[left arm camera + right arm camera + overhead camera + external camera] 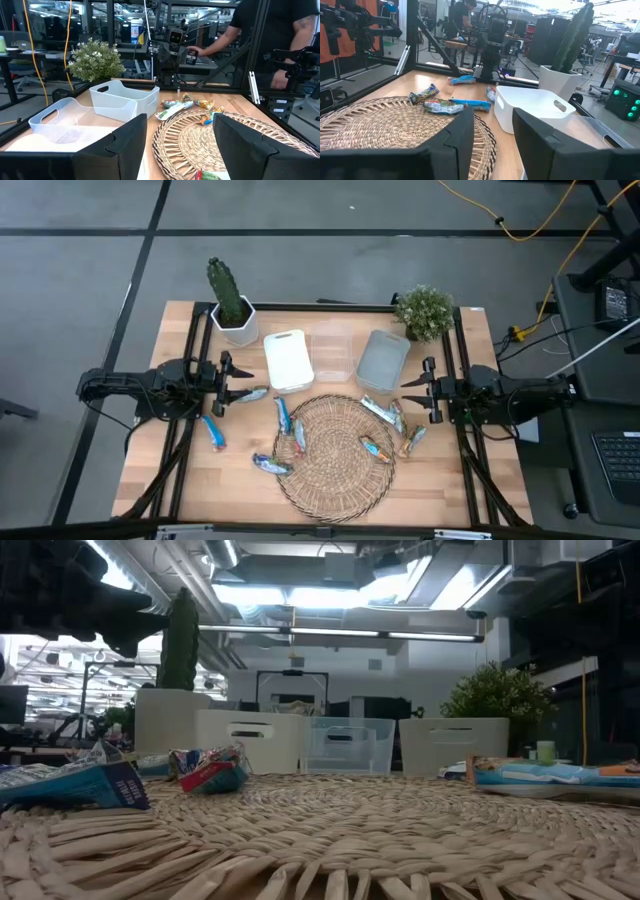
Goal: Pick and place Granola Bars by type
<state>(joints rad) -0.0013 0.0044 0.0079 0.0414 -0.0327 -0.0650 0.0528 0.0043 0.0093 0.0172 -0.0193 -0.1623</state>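
Several granola bars lie flat on and around a round woven mat (333,452). Blue ones lie at the mat's left: one (213,430) on the wood, one (283,416) on the mat's rim, one (271,465) at its near-left edge. A silvery-white bar (380,411) and orange-brown bars (378,448) (413,441) lie at the mat's right. My left gripper (228,380) hovers open at the table's left, just beside another blue bar (251,394). My right gripper (425,390) hovers open at the table's right.
Three tubs stand in a row at the far side: white (288,360), clear (333,356), grey (384,361). A cactus pot (232,308) and a leafy plant (425,310) stand at the far corners. A person (270,35) stands beyond the table's right side.
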